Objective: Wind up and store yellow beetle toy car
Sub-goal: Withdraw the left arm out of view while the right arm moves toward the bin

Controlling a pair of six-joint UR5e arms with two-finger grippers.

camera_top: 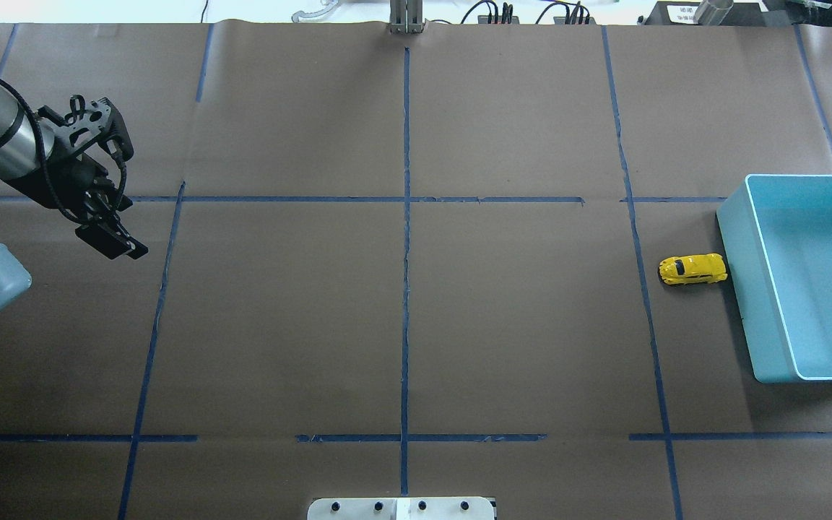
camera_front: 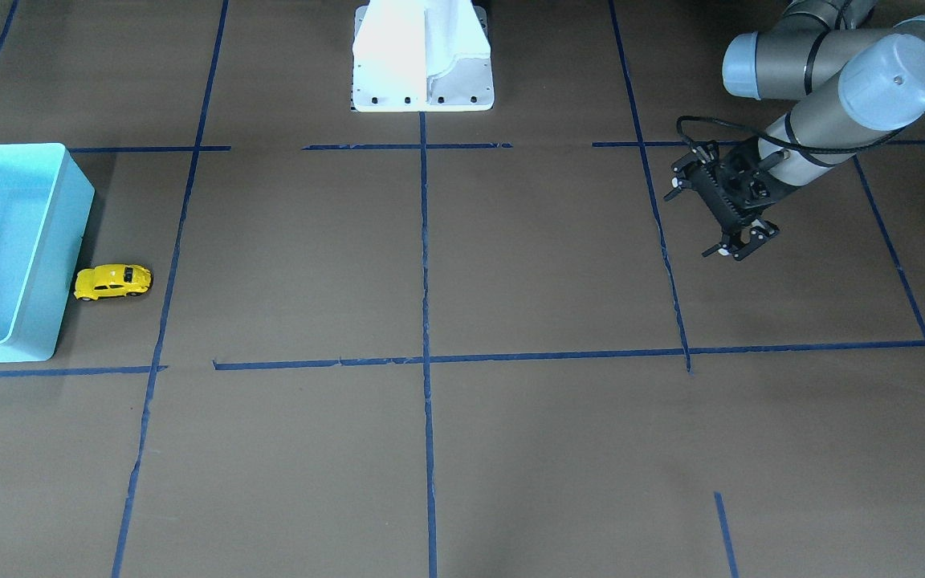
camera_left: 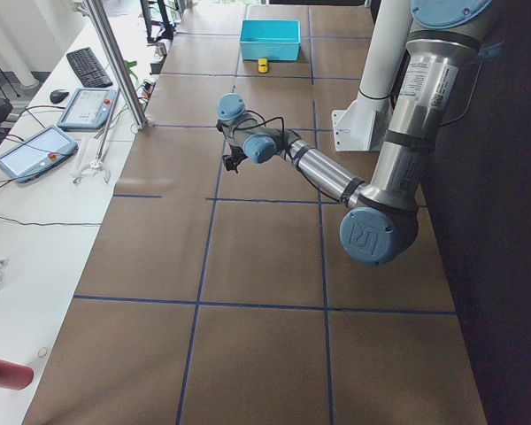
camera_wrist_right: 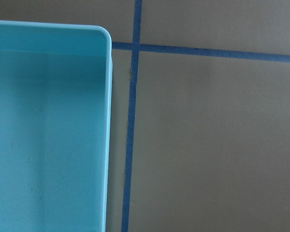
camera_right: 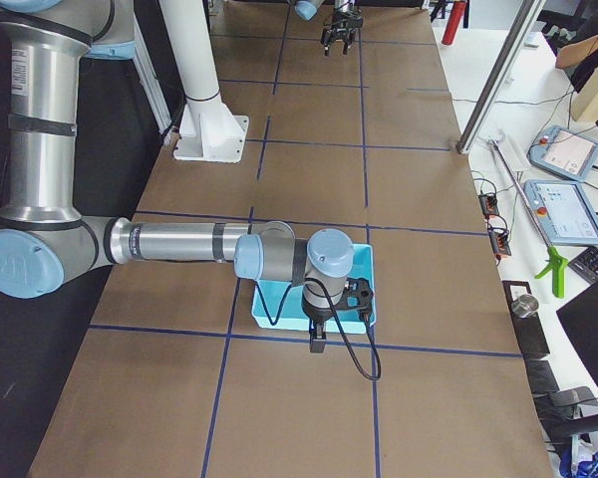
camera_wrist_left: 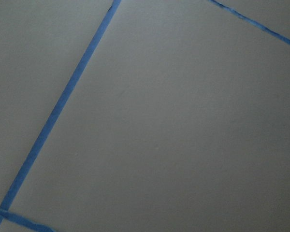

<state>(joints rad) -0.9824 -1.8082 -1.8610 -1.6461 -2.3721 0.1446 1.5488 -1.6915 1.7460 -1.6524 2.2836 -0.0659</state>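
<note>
Right arm [camera_right: 179, 242], looming in the right-side view, hides the yellow beetle toy car [camera_front: 112, 282] there. The car stands on its wheels on the surface [camera_front: 551, 265], just beside the light blue bin [camera_front: 61, 241]; contact is unclear. Frame edges crop the bin. The right gripper [camera_right: 316, 347] is above the bin, jaws open. Well apart, the left gripper [camera_front: 743, 243] hangs with jaws parted, empty.

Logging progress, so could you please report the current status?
Left gripper open, empty. Right gripper near bin, open. Yellow car on table beside bin. Nothing blocking.
</note>
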